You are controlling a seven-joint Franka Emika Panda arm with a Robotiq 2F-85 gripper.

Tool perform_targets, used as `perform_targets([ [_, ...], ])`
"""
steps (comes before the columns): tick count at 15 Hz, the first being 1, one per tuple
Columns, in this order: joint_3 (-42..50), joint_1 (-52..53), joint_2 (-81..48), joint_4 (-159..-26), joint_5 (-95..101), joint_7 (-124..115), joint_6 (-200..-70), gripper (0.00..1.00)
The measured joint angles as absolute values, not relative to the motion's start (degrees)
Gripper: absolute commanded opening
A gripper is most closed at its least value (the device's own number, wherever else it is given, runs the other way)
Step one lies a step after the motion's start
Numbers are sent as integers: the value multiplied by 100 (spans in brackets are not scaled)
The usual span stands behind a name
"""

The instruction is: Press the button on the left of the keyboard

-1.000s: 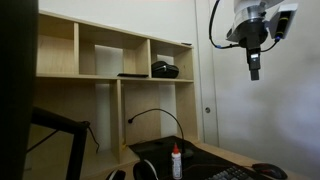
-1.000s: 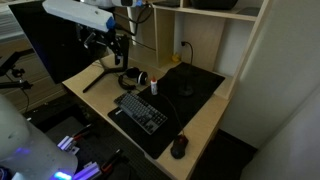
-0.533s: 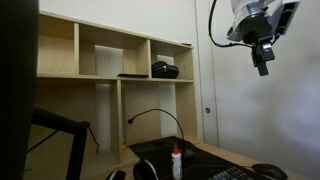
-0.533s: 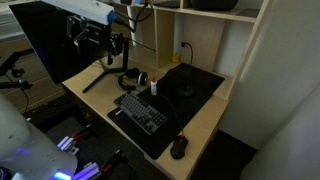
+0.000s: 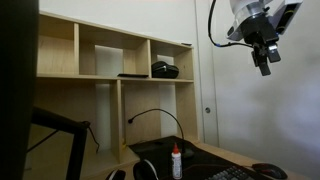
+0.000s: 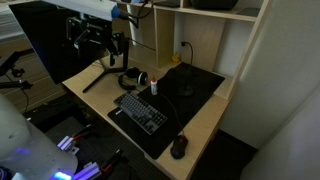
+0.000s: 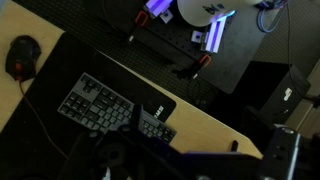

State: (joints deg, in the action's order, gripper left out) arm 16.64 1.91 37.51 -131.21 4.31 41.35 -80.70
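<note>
Wooden shelf [image 5: 110,60] with open cubbies stands behind a pale desk [image 6: 213,124], most of which is covered by a black mat [image 6: 203,86]. The arm [image 6: 92,10] reaches in high above the far left of the desk, and the gripper [image 5: 265,66] hangs in the air near the top of an exterior view, well clear of every item below. Its fingers appear as two short dark stubs there, and in the wrist view only a blurred dark mass fills the lower edge; the pincer is fully spread. The keyboard [image 6: 143,111] lies flat on the near left part of the mat, set about parallel to the desk edge; the wrist view shows it [image 7: 110,107] from above, with pale key markings, untouched. A dark mouse [image 6: 179,147] rests near the keyboard's right end, apart from it, and shows at the left in the wrist view [image 7: 21,55]. A small white bottle [image 6: 154,86] with a red cap stands upright just beyond the keyboard.
</note>
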Motion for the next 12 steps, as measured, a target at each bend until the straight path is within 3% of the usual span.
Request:
perform_targets([
  [8,1663,192,3773,-13051,423,4043,-8917,100],
  [12,1523,509,3433,-11870,-342,4051,-8960,100],
])
